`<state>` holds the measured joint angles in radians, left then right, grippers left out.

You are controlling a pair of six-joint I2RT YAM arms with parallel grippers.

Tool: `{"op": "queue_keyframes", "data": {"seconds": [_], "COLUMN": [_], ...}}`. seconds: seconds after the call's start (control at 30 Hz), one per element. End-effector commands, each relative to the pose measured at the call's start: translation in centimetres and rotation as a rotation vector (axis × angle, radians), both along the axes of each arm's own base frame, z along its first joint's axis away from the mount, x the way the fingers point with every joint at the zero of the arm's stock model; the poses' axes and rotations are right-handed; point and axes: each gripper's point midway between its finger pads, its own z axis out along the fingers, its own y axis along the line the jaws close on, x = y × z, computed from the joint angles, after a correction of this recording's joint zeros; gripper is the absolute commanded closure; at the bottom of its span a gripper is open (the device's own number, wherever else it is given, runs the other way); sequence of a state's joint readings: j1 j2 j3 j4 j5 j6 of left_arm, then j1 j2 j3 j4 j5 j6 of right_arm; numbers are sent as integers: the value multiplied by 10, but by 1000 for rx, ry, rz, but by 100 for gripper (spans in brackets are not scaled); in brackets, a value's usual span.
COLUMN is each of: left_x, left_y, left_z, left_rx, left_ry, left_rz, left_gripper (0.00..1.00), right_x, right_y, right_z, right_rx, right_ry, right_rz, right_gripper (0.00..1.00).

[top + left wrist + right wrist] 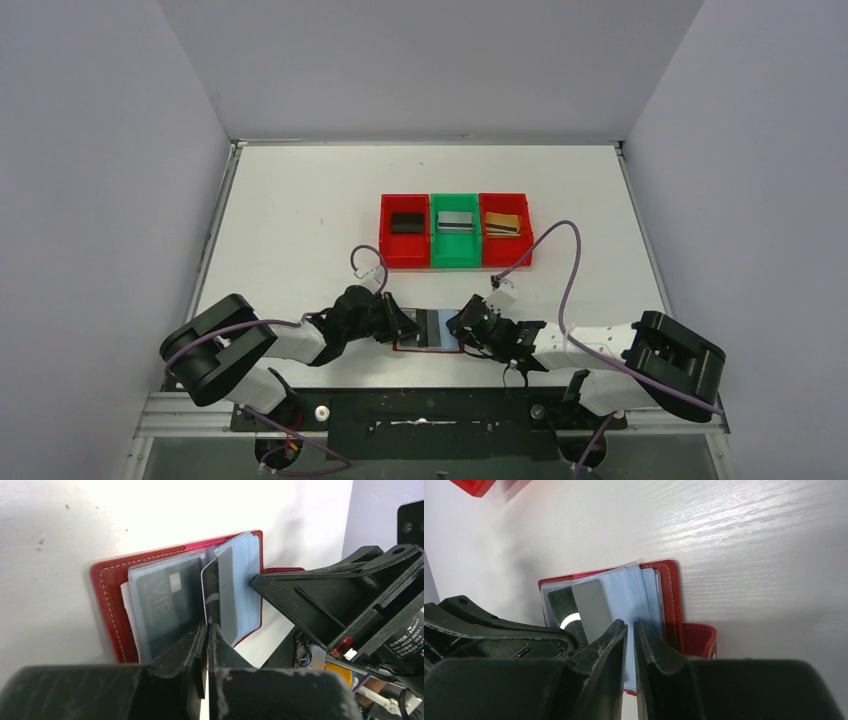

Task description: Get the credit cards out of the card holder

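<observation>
Left wrist view: the card holder is seen lying open on the white table just ahead of the left gripper. Its dark red cover is edged with pale stitching, and its clear, bluish sleeves are fanned up from the cover. A dark card marked VIP is kept flat inside the sleeve left of the fingertips. A black card is stood on edge, partly drawn out of its sleeve, and its near end is clamped between the left gripper's fingers, which are pressed together on it. A grey face is seen just right of it; whether it is a second card cannot be told. The tip of the right gripper is set against the outer edge of the sleeves. In the right wrist view its fingers are held almost together, with a slim gap over the pale blue sleeves; whether a sleeve is pinched cannot be told. The small red clasp tab is seen just right of those fingertips. In the top external view the holder is placed between the two grippers, and well beyond them three bins are lined up, red, green and red, with a card in each.
</observation>
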<state>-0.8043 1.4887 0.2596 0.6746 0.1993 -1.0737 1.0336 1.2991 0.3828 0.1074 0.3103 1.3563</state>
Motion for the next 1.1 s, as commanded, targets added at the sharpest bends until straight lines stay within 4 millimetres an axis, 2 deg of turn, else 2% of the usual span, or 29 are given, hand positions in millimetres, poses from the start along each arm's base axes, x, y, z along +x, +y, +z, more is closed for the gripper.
{"op": "queue_keyframes", "data": {"seconds": [0.0,0.13,0.27,0.47,0.57,0.67,0.73,0.87,1.0,1.07], "left_x": [3,3,4,6,6,6,6,7,7,8], "left_y": [18,18,16,13,13,12,12,14,12,7], "left_z": [-13,-10,-7,0,1,2,3,5,10,15], "left_rx": [129,140,140,138,139,138,140,149,129,100], "left_ry": [-19,-26,-29,-40,-42,-43,-45,-48,-69,-79], "left_rz": [23,8,-2,-8,-9,-12,-16,-16,-22,-31], "left_gripper": [100,100,100,100,100,100,100,100,100,93], "right_x": [-3,0,5,11,12,12,13,12,5,2], "right_y": [-27,-22,-14,18,35,46,45,22,9,10], "right_z": [-16,-6,13,54,62,56,42,12,-5,-9], "right_rx": [-109,-108,-97,-4,28,20,-25,-154,-189,-172], "right_ry": [13,-12,-68,-186,-204,-177,-130,-34,12,24], "right_rz": [-33,-5,35,159,213,246,233,142,111,116], "right_gripper": [85,85,84,80,79,79,80,82,82,82]}}
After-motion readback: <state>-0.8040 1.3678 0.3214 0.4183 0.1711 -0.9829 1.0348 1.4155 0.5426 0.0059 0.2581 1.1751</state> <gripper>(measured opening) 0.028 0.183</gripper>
